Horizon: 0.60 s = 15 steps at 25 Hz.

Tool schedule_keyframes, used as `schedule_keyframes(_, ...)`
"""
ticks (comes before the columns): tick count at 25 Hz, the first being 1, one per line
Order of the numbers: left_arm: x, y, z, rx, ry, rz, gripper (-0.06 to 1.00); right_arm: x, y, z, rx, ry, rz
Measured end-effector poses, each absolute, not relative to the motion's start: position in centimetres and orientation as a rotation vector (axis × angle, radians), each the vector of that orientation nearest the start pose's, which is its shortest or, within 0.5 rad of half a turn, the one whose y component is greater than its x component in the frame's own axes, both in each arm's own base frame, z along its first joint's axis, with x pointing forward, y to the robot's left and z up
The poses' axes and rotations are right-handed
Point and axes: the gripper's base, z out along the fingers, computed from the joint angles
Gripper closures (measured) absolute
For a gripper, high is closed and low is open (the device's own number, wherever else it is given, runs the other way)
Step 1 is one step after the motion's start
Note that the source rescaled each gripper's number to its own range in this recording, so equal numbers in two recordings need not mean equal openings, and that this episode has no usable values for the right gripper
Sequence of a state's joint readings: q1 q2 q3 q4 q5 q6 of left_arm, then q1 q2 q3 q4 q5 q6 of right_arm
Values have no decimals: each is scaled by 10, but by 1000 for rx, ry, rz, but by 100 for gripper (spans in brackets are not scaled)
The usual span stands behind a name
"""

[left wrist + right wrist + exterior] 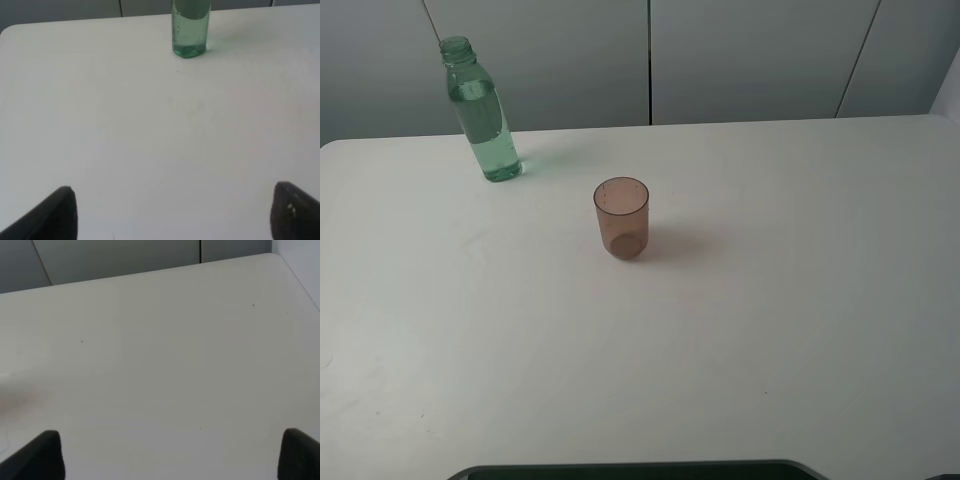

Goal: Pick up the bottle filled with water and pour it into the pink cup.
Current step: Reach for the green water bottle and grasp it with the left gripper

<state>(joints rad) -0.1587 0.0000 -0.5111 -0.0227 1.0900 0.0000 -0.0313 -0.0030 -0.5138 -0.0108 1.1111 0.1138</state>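
I see a wide white table with two things on it. The bottle stands upright at the far left, near the table's back edge. It is green-tinted, has no cap, and is filled with water almost to its shoulder. The cup stands upright near the middle, well apart from the bottle and closer to me. It looks empty, though its tinted wall makes that hard to confirm.

Neither arm shows in the high view. The left gripper hangs over bare table with its fingers spread wide and nothing between them. The bottle is straight ahead of it but well off. The right gripper is also spread wide and holds nothing, and its camera shows only bare table.

The biggest risk, as I judge it, is the open neck. A bump on approach or a tilt during the lift would spill water across the table. A push from the front could also send the bottle toward the back edge. Squeezing thin plastic too hard may force water up and out. The cup is small and probably light, so a fast pour could overshoot its mouth, and a knock from the bottle neck could tip it.
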Motion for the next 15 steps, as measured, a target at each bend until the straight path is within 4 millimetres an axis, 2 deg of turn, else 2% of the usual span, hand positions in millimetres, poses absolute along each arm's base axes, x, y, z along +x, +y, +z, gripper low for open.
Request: schedule_keyframes(15,-8,-1,278,145,2058,-137,-6,-9,-1,277,152,2073,37)
